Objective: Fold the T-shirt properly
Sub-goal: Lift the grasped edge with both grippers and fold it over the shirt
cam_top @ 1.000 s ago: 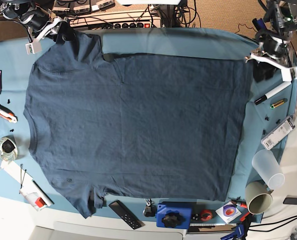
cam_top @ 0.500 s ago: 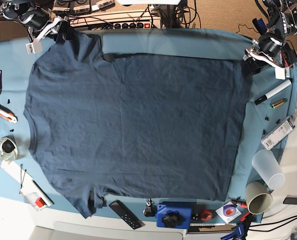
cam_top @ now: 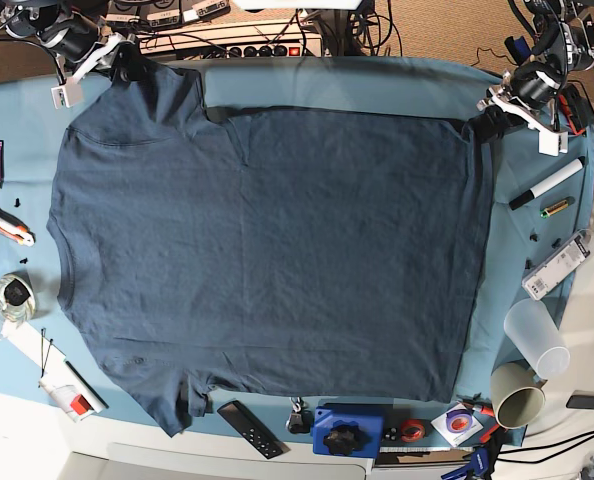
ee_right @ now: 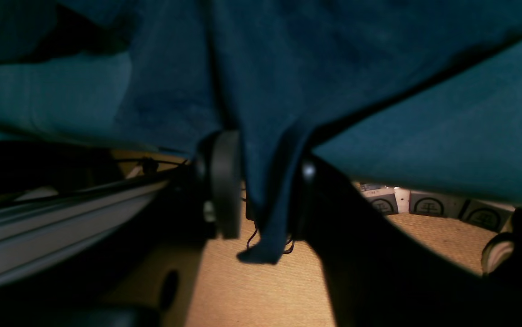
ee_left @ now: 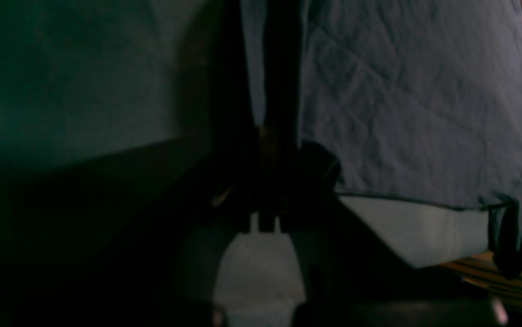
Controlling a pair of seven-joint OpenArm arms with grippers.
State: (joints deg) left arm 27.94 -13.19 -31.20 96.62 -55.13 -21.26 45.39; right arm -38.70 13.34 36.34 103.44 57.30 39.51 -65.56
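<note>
Navy T-shirt (cam_top: pixel 267 250) was spread flat on the teal table cloth (cam_top: pixel 357 80) in the base view, a gripper at each far corner. In the left wrist view, left gripper (ee_left: pixel 267 181) was clamped on the T-shirt's corner. In the right wrist view, right gripper (ee_right: pixel 261 181) was closing on a hanging fold.
</note>
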